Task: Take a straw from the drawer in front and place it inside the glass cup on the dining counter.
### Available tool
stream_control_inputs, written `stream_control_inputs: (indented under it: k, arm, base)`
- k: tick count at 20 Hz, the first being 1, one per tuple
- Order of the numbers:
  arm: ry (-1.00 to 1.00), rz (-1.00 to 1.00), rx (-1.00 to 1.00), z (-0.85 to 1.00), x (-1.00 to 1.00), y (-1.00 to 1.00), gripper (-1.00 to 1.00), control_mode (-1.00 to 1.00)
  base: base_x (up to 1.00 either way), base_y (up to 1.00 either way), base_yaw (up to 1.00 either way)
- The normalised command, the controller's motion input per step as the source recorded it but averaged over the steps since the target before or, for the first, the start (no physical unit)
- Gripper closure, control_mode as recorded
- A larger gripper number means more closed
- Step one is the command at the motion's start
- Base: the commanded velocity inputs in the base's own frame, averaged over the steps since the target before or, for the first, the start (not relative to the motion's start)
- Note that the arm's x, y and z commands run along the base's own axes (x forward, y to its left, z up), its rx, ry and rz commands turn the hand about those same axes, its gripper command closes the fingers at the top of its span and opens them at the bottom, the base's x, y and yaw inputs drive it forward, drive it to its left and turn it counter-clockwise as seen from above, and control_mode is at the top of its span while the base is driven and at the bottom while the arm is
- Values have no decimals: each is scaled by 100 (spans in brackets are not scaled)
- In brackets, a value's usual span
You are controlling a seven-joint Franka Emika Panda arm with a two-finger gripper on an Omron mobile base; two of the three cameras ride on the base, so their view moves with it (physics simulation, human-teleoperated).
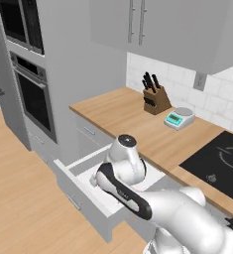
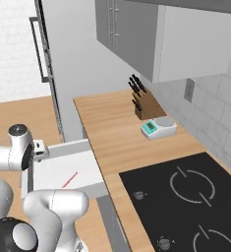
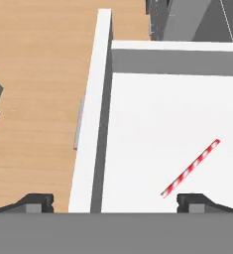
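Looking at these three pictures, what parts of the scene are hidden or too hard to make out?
- Left base view: the arm's white body covers most of the inside of the drawer.
- Hand view: the fingertips are cut off at the bottom.
- Right base view: the straw is a thin red line, its stripes too small to see.
- Right base view: the scale has an unreadable display.

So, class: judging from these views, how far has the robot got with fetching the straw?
Done: the drawer stands pulled open. In hand: the open hand hovers over the drawer's front edge, to the side of the straw, which lies flat on the drawer's white floor, ungripped. Left: grasp it, lift it and carry it to the glass cup.
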Motion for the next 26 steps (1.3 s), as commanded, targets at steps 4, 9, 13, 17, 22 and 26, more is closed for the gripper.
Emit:
stream_control_inputs:
  k: [4, 9, 13, 17, 22, 26]
  arm:
    - [10, -27, 0, -2, 58, -28, -100, -100]
    - [14, -33, 0, -4, 65, -15, -100, -100]
    - [26, -28, 0, 0, 29, -30, -100, -100]
    - [28, -16, 0, -10, 0, -43, -100, -100]
    - [19, -10, 0, -30, 0, -24, -100, -100]
    - [6, -9, -1, -41, 0, -8, -100, -100]
  base:
    - [0, 0, 0]
    - [0, 0, 0]
    - [0, 0, 0]
    - [0, 0, 0]
    - [0, 0, 0]
    - [0, 0, 0]
